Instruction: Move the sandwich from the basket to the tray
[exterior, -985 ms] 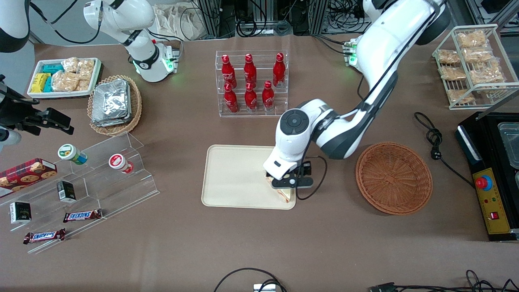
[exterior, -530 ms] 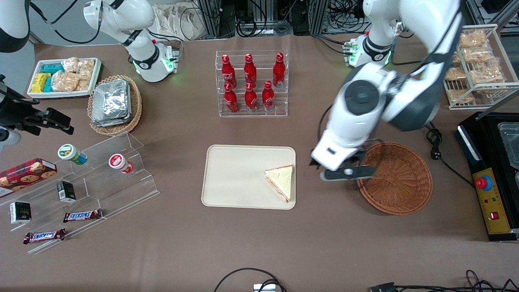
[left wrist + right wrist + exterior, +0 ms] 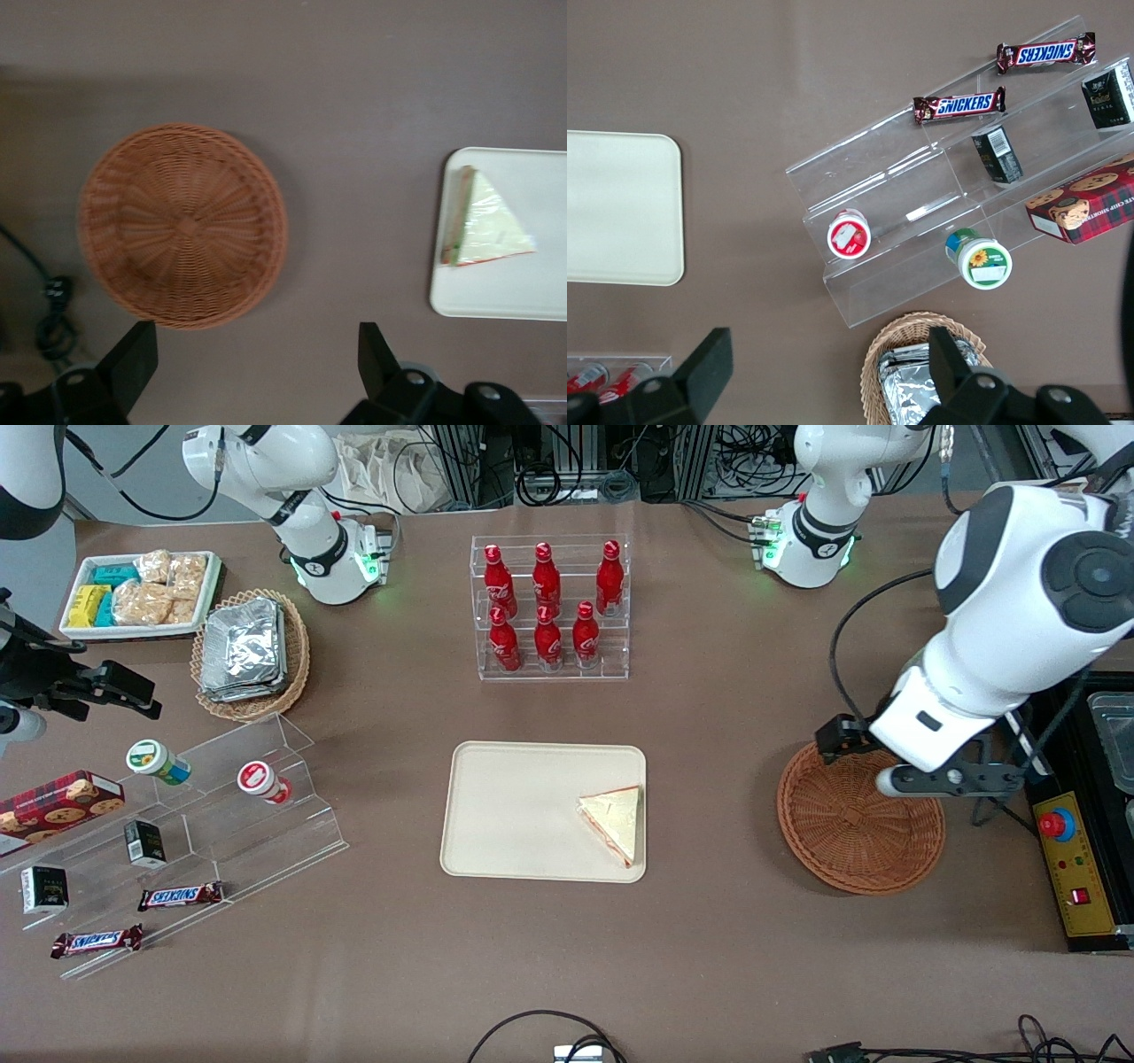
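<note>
The sandwich is lying flat on the cream tray, at the tray's end nearest the wicker basket. The claw is hanging open and empty above the basket's rim, well apart from the sandwich.

The working left arm rises from its base at the edge of the counter farthest from the front camera, arches high, and folds back down toward that camera, its bulky white forearm and wrist hanging above the counter at the working arm's end. The wrist points downward, carrying the hand well above the surface. In the wrist view the two dark fingers stand wide apart with nothing between them; the hand is spread and empty. A black cable loops from the wrist up along the forearm
</note>
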Controlling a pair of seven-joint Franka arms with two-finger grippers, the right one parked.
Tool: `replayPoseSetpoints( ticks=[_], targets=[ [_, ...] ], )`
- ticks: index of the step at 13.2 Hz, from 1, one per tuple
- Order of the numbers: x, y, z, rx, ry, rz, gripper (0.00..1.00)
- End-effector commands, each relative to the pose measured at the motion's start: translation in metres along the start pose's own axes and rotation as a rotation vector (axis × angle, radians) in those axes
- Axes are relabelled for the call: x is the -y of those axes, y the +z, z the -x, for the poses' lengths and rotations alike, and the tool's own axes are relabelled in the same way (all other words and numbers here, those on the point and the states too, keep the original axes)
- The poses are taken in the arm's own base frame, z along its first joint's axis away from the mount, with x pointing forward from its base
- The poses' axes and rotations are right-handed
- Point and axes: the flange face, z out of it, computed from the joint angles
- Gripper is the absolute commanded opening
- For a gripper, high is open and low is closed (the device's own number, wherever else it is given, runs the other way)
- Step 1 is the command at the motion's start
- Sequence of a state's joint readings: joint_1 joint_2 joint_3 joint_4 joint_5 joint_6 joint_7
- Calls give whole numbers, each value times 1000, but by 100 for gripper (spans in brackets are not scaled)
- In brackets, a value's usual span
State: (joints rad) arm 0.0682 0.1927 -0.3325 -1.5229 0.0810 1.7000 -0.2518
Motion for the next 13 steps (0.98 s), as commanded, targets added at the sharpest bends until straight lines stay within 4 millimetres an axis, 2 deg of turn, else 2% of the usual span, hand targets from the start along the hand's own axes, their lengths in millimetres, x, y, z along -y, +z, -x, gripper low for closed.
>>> replayPoseSetpoints(
  ticks=[1,4,7,13],
  targets=[
    [32,-21,32,-8,82,-13,100],
    [31,-24,49,-54,75,29,100],
    [31,-26,50,-50,84,34,100],
    [36,-45,54,-9,83,21,100]
  ],
)
